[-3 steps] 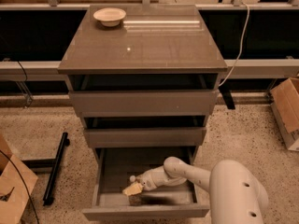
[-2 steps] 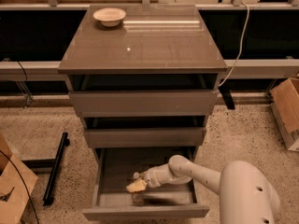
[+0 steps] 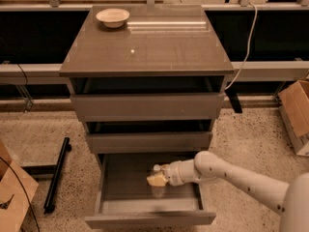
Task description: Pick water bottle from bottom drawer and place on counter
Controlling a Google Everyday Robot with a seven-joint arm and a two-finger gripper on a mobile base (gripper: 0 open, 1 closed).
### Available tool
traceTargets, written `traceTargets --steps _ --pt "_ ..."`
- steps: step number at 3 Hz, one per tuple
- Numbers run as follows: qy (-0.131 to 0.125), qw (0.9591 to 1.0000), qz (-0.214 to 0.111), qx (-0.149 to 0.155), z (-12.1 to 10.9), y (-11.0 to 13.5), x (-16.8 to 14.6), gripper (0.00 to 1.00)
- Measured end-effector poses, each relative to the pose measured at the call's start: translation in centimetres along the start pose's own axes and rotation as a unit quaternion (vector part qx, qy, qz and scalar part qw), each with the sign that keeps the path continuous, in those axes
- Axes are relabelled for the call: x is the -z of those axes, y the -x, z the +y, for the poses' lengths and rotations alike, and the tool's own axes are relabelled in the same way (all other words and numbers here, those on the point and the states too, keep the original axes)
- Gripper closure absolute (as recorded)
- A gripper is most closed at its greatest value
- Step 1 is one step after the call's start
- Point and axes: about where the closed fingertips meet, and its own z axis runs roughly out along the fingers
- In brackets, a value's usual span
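Gripper (image 3: 157, 179) over bottom drawer (image 3: 124, 183), reaching from 4 o'clock; fingers clasp water bottle (image 3: 158, 193) upper body. Probably light, slippery, crushable: grip gently.

The water bottle (image 3: 158, 191), clear with a white cap, was held up over the middle of the bottom drawer (image 3: 149, 219), which was pulled open below the two upper drawers. The claw (image 3: 156, 180) was at the bottle's upper body. The glossy grey-brown counter (image 3: 159, 50) topped the cabinet.
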Motion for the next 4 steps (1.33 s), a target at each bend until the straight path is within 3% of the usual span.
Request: traceTargets --steps 1,2,3,4 --pt "-0.032 0.9992 0.013 -0.017 3.5 1.6 5.7 1.00" --pt "-0.052 0.9975 0.041 -0.026 7.1 5.4 11.5 1.00" --pt "-0.090 0.9934 0.071 -0.001 7.8 13.0 18.4 1.00" --pt "-0.119 0.9897 0.070 0.038 9.2 18.7 22.9 1.00"
